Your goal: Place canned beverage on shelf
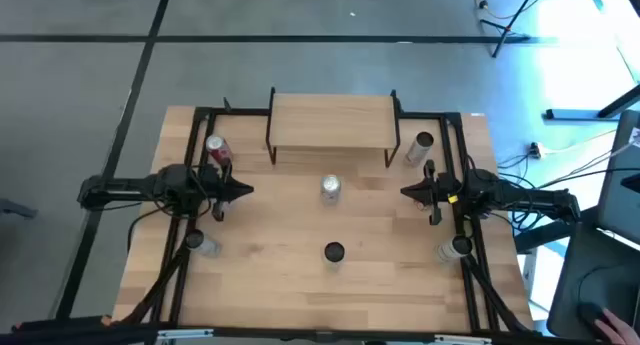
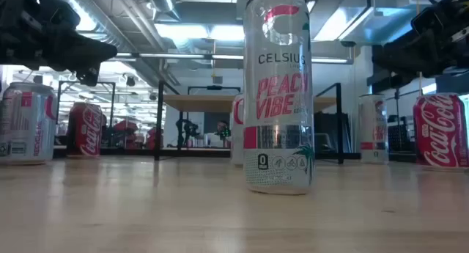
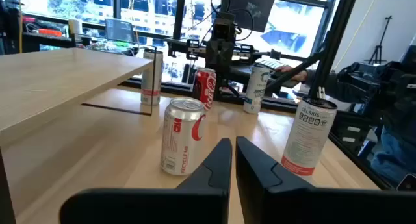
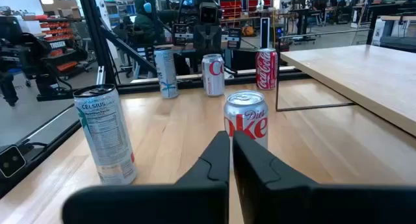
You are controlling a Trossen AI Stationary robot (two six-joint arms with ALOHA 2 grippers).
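Both arms parked over the table, nothing held. Left gripper fingers closed on air, tips pointing toward the middle; right gripper same, mirrored. Shelf sits at the far edge, top bare, black legs at the corners.

Several cans standing: a silver Diet Coke can dead centre between the two grippers, just in front of the shelf; a tall Celsius can nearer the front edge; a red cola can beside the shelf's left end; others near the right end and the front corners. Task doesn't say which can. The centre one is my guess, since both wrist views look straight at it.

Step in hand looks like the approach: no grasp yet. To do it well, open the fingers before closing in, come in level at mid-height on the can, squeeze across the round body, lift clear of the shelf edge before moving over, set down well inside the board.

Centre can is upright, long axis vertical, lid up. Keep it that way through the carry.
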